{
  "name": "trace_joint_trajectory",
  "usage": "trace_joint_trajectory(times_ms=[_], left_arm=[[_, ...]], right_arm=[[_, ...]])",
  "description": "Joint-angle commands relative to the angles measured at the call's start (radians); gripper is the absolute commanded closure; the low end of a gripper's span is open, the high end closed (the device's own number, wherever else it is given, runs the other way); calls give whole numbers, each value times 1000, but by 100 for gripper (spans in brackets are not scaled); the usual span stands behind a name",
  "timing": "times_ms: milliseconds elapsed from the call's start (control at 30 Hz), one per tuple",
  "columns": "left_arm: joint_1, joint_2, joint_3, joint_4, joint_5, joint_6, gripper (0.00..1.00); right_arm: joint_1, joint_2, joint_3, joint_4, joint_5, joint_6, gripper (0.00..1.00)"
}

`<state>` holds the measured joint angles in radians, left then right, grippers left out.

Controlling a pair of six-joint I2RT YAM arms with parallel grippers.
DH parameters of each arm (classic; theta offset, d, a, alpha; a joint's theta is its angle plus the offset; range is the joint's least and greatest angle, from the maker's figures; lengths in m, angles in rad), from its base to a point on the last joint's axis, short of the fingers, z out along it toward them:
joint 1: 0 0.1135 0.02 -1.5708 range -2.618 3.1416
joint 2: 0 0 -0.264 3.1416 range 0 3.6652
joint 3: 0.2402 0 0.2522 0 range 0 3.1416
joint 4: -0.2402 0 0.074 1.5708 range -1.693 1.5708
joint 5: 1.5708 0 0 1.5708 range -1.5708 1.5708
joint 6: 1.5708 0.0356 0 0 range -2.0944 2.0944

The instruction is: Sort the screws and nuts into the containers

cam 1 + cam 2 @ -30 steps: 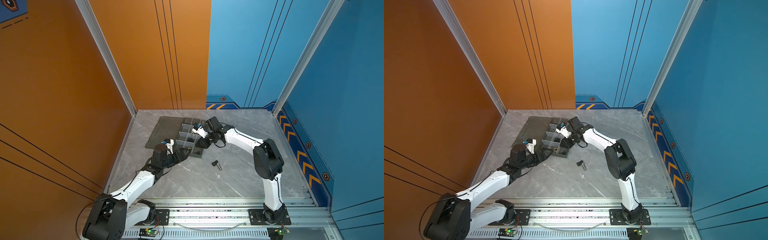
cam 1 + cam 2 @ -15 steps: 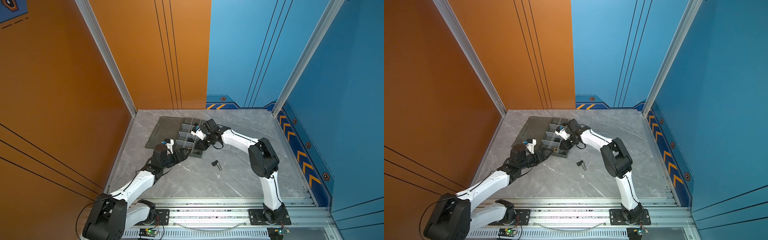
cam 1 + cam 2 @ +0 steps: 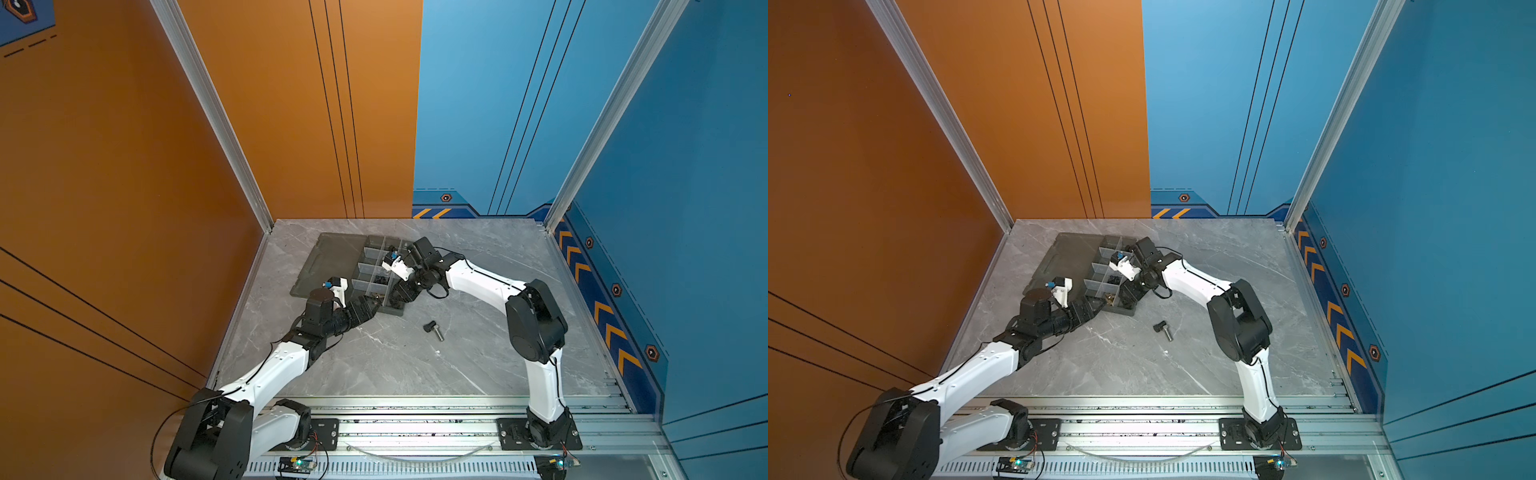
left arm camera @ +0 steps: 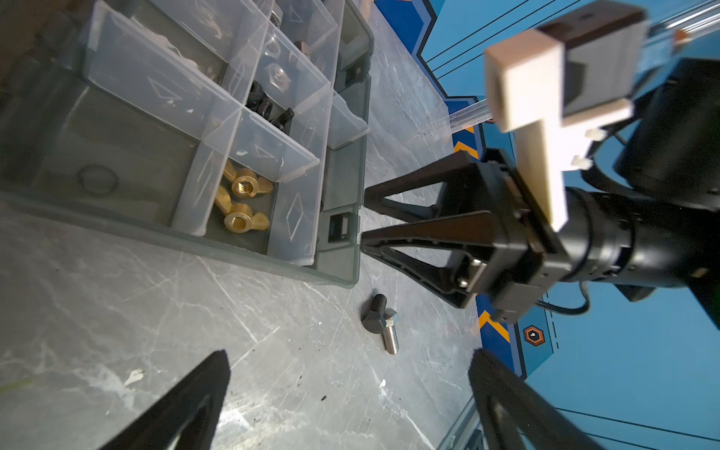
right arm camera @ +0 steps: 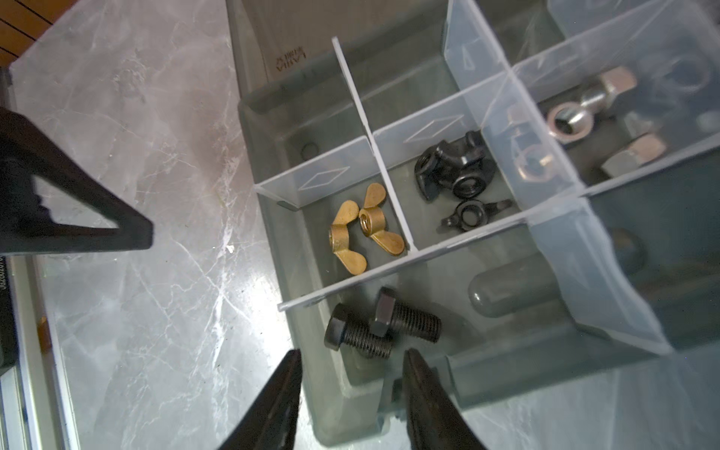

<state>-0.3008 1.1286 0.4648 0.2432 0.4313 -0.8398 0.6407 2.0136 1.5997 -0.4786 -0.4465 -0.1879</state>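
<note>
Screws outside the tray number two: in both top views a black bolt (image 3: pixel 429 327) and a silver bolt (image 3: pixel 439 335) lie touching on the grey marble table (image 3: pixel 374 365), near the organizer tray (image 3: pixel 371 266). The tray's flat lid panel (image 3: pixel 332 259) lies open beside the cells. The left gripper (image 3: pixel 371 308) and right gripper (image 3: pixel 395 300) meet at the tray's near end; their jaws are too small to read here.

Left wrist view: the left gripper (image 4: pixel 350 389) is spread wide and holds nothing, with bare table between its fingers. Ahead of it the black bolt (image 4: pixel 374 313), hex-headed with a threaded shank, touches the silver bolt (image 4: pixel 390 337). Two brass wing nuts (image 4: pixel 241 202) sit in the middle cell at the tray's near end. The right gripper (image 4: pixel 363 214) points at the tray's end wall, tips a little apart and empty.

Right wrist view: the right gripper (image 5: pixel 352 385) is part open over the tray's rim, nothing between its fingers. Just beyond lie two black hex bolts (image 5: pixel 382 327), touching, in the long cell. Neighbouring cells hold the brass wing nuts (image 5: pixel 364 230), black wing nuts (image 5: pixel 456 175) and silver nuts (image 5: pixel 631 154).
</note>
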Motion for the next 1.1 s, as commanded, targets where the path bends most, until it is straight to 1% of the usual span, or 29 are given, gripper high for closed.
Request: trace_joint_trajectory(times_ms=[0,133,200,300,400,500,600,733,767,967,1067], left_arm=[[7,-17,-14,-4,15,-8,2],[8,-19,-12,-12,17,-5,2],[7,-21,-12,-13,18,-4,2],[8,-18,-8,-11,17,-3,2],[8,-12,-5,-11,21,-1,2],[9,0,1,-11,23,1,2],[7,8,8,-11,28,0,2],[1,5,7,-12,22,-1,2],[-2,4,8,-16,21,1,2],[-19,10,14,-30,16,13,2],[-36,14,17,-35,12,21,2]], right_arm=[[-4,-106,-32,-9,17,-37,52],[-9,-206,-105,-77,39,-120,50],[-16,-245,-131,-152,57,-158,48],[-12,-281,-176,-243,157,-199,47],[-7,-302,-234,-294,268,-216,46],[1,-298,-267,-332,339,-223,46],[31,-264,-255,-379,381,-221,46],[53,-227,-246,-424,349,-213,47],[80,-221,-249,-429,328,-208,46],[86,-211,-272,-454,159,-180,46],[87,-201,-274,-457,97,-164,47]])
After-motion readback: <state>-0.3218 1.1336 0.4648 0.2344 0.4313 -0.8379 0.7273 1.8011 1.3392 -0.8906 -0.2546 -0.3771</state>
